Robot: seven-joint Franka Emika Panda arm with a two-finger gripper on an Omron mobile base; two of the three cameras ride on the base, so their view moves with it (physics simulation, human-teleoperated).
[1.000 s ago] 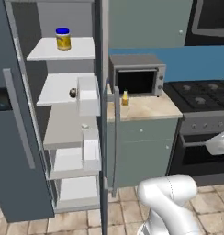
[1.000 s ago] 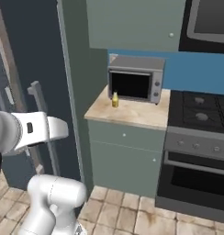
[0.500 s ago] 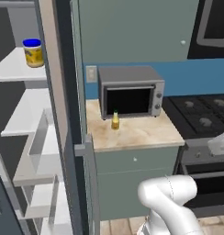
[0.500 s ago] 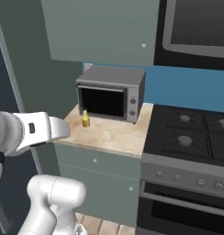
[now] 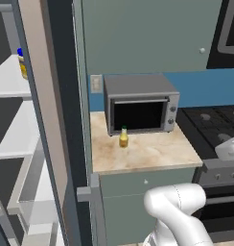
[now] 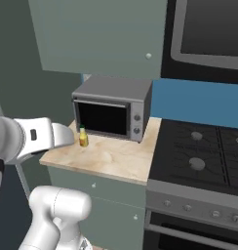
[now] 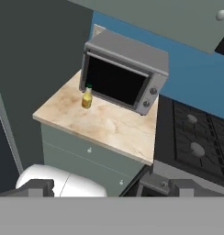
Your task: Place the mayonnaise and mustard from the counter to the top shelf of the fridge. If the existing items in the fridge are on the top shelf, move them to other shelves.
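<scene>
Mustard [image 5: 123,138] stands upright on the counter [image 5: 152,153], toward its back edge and left of centre, just in front of the microwave [image 5: 140,103] door's lower left corner; you can check it again in the right base view [image 6: 83,137] and the hand view [image 7: 87,97]. Its green cap and narrow neck read clearly, though any label is too small to make out.

Look to the far left of the left base view and you find the mayonnaise [image 5: 23,63] on the top shelf [image 5: 8,82] of the fridge [image 5: 40,120]. The open fridge's upright edge hides most of the jar, so you see only a sliver of blue lid and yellow body. The lower shelves are partly cut off by the picture's left edge, and nothing on them can be told apart from here.

Beside the counter's right edge sits the stove [image 6: 204,156], cut off by the right edge in all three views.

The gripper [image 7: 107,186] shows you just its dark finger tips [image 7: 38,187] at the bottom of the hand view, apparently set wide apart with nothing between them, though the lower band crops them. It hangs well apart from the bottle, above and in front of the counter's front edge.
</scene>
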